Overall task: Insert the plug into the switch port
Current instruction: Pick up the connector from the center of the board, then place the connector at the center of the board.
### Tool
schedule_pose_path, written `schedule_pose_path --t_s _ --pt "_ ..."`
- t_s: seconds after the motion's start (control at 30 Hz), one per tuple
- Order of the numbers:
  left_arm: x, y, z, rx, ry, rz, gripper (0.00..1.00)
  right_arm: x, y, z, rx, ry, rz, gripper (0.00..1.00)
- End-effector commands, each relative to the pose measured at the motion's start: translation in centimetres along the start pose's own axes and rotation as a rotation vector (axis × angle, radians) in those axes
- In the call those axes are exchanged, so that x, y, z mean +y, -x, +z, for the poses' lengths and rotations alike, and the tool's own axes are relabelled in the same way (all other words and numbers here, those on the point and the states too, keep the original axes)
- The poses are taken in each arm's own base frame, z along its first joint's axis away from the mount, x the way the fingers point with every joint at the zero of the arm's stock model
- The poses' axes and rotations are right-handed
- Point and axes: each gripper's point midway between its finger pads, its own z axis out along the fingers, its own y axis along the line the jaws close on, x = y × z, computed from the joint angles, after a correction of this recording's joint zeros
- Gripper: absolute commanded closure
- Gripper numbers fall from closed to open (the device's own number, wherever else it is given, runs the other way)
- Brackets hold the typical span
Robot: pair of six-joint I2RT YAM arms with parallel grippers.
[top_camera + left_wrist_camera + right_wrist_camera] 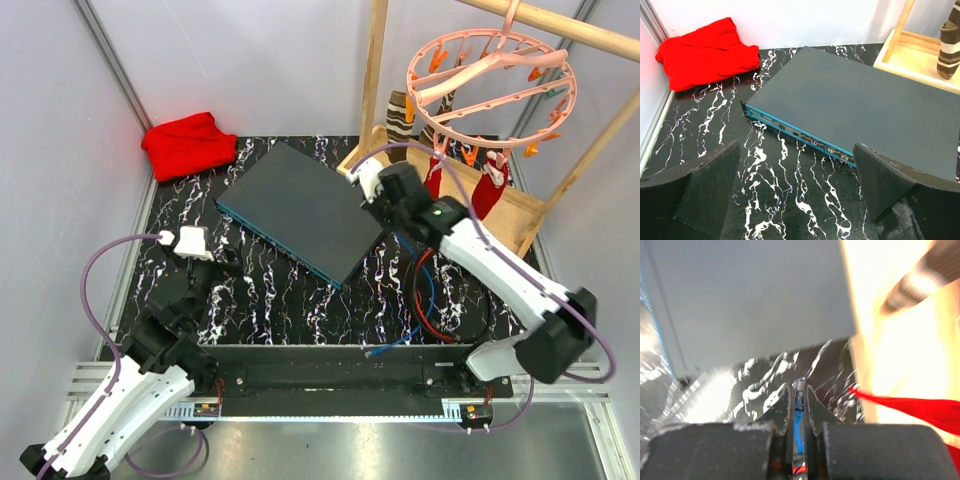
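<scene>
Between the right gripper's (pixel 799 402) pinched fingers you get only a thin blue cable (pixel 798 432), and its end is lost in blur. Ahead of that gripper, the flat dark grey switch (pixel 750 300) is smeared, and glare washes out the pale wooden tray (pixel 890 355) to its right. Ahead of the left gripper (pixel 797 165), the switch's teal front edge disappears behind the right finger (pixel 890 185), but separate sockets can be made out along it.

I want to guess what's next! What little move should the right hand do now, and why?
Probably lift the blue cable and swing it toward the switch's teal front edge. The right hand is shut on the cable by the switch's right end, while the sockets line that front edge.
</scene>
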Motion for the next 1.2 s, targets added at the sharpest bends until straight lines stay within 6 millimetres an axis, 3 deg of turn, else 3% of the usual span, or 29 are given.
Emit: schedule_pose_path --t_s 0.0,0.2,0.53,0.67,0.9,1.03,1.17 --pt "-0.2 0.4 0.2 -0.008 -0.008 0.004 0.01 -1.2 5.1 -5.4 -0.198 0.01 0.058 1.0" --pt "-0.6 0.2 0.4 0.001 -0.025 0.008 0.01 0.1 9.8 -10.1 -0.4 0.14 0.125 1.0" --pt "-0.6 0.0 0.6 0.016 -0.018 0.016 0.01 -3.1 19.9 -17.3 -0.768 0.11 0.181 1.0" --pt "-0.5 0.0 0.4 0.011 -0.017 0.013 0.01 -1.4 22.1 -19.3 -0.879 0.24 0.204 1.0" --pt "-0.5 0.2 0.4 0.0 -0.022 0.012 0.01 2.0 22.2 -16.2 -0.841 0.436 0.338 1.0" --pt "-0.5 0.1 0.4 0.004 -0.019 0.016 0.01 4.7 20.0 -10.8 -0.717 0.521 0.411 1.0" --pt "-0.5 0.0 0.6 0.012 -0.017 0.018 0.01 7.7 19.1 -7.7 -0.634 0.614 0.416 1.0"
